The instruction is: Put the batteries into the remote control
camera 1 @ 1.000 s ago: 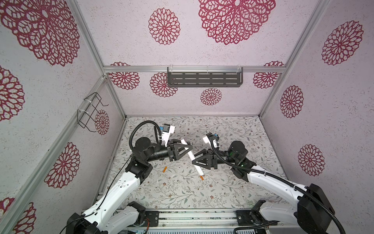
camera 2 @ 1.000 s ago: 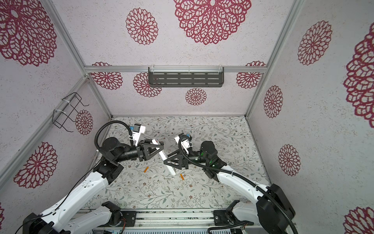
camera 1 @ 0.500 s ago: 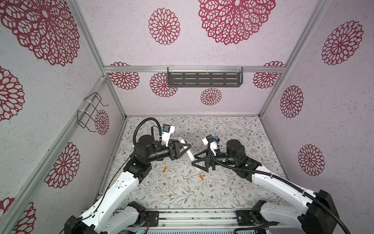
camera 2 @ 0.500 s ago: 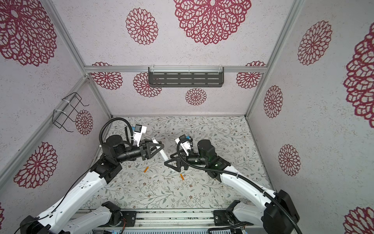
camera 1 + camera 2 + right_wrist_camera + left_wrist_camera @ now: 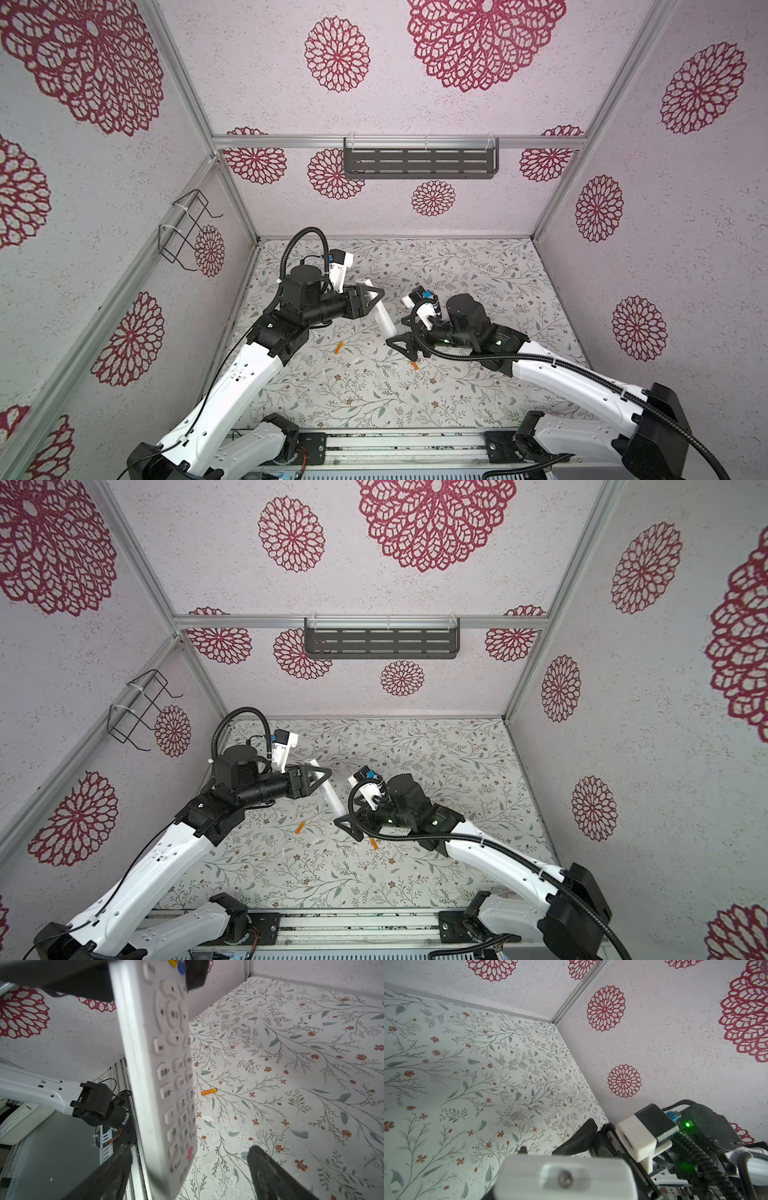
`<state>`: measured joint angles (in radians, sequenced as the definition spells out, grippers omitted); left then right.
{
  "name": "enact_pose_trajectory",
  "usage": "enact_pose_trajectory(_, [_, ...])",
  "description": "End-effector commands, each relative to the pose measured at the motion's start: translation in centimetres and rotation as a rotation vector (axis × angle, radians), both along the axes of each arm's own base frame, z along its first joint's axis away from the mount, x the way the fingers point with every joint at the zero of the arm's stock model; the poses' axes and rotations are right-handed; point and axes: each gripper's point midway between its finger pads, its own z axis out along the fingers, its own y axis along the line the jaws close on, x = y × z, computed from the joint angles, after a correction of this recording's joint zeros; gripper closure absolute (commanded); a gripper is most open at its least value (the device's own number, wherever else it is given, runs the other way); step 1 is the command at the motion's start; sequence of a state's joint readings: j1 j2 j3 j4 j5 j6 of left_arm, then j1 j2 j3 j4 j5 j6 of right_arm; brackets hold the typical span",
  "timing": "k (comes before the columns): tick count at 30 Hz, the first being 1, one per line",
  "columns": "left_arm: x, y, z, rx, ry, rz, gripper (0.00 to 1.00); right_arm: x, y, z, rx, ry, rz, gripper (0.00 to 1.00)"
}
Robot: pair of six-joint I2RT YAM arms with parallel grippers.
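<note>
Now the remote control [image 5: 382, 316] [image 5: 331, 794] [image 5: 166, 1076] is held off the table [image 5: 457, 291], slanting from its far-left upper end down to its near-right lower end, between the two arms. The left claw [image 5: 370, 297] [image 5: 318, 777] is pinching the upper end, one black finger [image 5: 196, 974] on each long edge. The right claw [image 5: 398, 333] [image 5: 347, 815] [image 5: 190, 1149] is spread wide around the lower end, and the right wrist view shows a gap between the remote and each finger [image 5: 116, 1167], so it touches neither. Both top views show the remote's plain white back. The right wrist view shows its face: pale raised buttons in rows, a round direction pad, yellow and blue buttons up by the left claw, and a red logo at the lower end. Both batteries lie loose on the floral table, well apart. The left battery [image 5: 338, 348] [image 5: 299, 828] [image 5: 208, 1091] lies on the near side of the left claw, and the right battery [image 5: 415, 365] [image 5: 375, 844] lies just near of the right claw.
</note>
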<state>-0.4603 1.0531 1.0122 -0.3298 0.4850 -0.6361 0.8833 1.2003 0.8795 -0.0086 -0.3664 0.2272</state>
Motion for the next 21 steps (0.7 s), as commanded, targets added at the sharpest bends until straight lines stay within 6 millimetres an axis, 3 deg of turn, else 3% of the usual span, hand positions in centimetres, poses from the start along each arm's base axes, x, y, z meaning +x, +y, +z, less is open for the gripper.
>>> enact_pose_trajectory(1, [-0.3, 0.6, 0.3, 0.013, -0.016, 0.02, 1.0, 0.8, 1.1, 1.7, 0.004, -0.084, -0.018, 0.18])
enact_pose_trajectory(6, [-0.4, 0.6, 0.0, 0.017, -0.006, 0.021, 1.0, 1.1, 2.2, 1.5, 0.001, -0.087, -0.034, 0.49])
enact_pose_trajectory(8, [-0.3, 0.7, -0.2, 0.023, -0.004, 0.029, 1.0, 1.1, 2.2, 1.7, 0.015, -0.082, -0.045, 0.56])
enact_pose_trajectory(19, [-0.2, -0.2, 0.0, 0.001, -0.007, -0.015, 1.0, 0.8, 2.0, 2.5, 0.039, 0.001, -0.053, 0.77])
enact_pose_trajectory(20, [-0.3, -0.3, 0.2, -0.002, -0.012, -0.025, 0.98, 0.8, 1.9, 2.5, 0.042, 0.02, -0.05, 0.77])
enact_pose_trajectory(21, [-0.4, -0.4, 0.3, -0.004, -0.018, -0.038, 0.85, 0.9, 1.8, 2.6, 0.048, 0.048, -0.042, 0.78])
